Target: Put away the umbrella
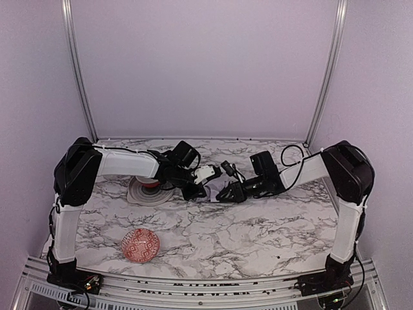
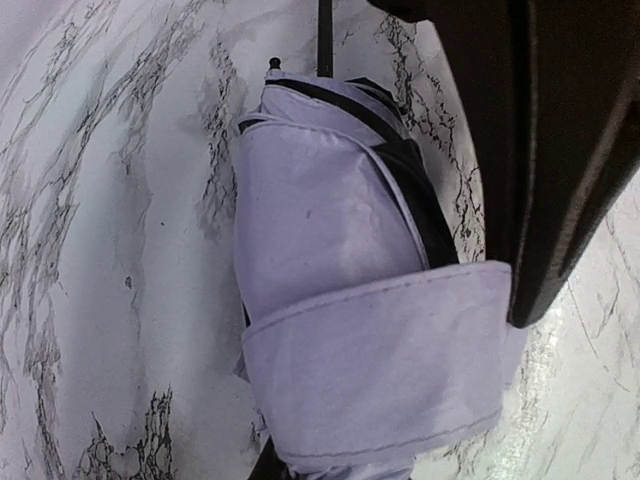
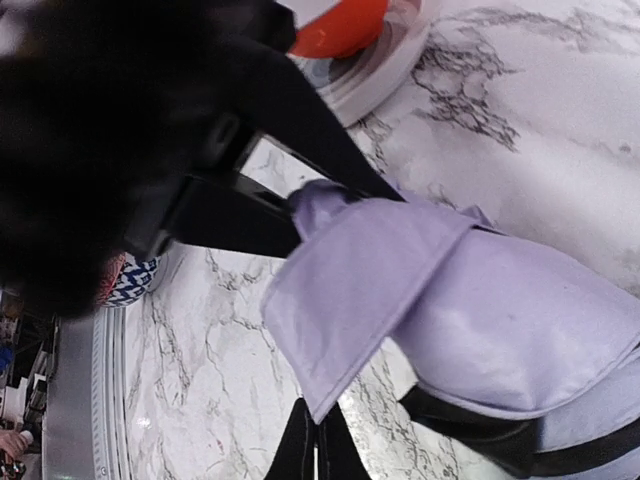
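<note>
Soft, even light coming from above; table carrying only faint shadows. Wrist views bowing at edges. Right wrist's upper left blurring black, out of focus; umbrella fabric showing sharp.

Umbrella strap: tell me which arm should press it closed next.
Right, probably. The right pincer has a finger right at the free end of the strap wrapped round the umbrella. Whether the left pincer holds the umbrella is unclear.
</note>
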`<state>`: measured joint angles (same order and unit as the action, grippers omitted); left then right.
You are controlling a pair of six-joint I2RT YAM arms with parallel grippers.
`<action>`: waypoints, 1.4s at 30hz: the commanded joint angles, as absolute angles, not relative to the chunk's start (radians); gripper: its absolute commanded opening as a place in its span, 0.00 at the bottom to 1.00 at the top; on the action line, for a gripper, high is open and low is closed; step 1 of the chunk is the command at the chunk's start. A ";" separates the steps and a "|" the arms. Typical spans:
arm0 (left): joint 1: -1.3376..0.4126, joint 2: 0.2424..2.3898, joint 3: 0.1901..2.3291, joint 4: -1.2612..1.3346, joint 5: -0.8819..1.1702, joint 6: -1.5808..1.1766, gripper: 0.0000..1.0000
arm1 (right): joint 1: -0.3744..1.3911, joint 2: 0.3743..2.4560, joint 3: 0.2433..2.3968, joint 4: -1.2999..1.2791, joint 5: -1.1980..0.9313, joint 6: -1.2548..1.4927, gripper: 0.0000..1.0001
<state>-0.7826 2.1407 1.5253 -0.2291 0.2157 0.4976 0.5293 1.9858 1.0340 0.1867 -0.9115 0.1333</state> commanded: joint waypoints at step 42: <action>-0.604 2.064 1.378 0.209 0.763 -0.140 0.00 | 0.634 1.975 0.913 0.353 -0.400 -0.087 0.00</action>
<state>-0.6331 2.1513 1.3727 0.0803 0.7002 -0.1043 0.6376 1.9186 0.9085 0.4221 -0.4358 -0.0658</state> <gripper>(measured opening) 0.133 0.006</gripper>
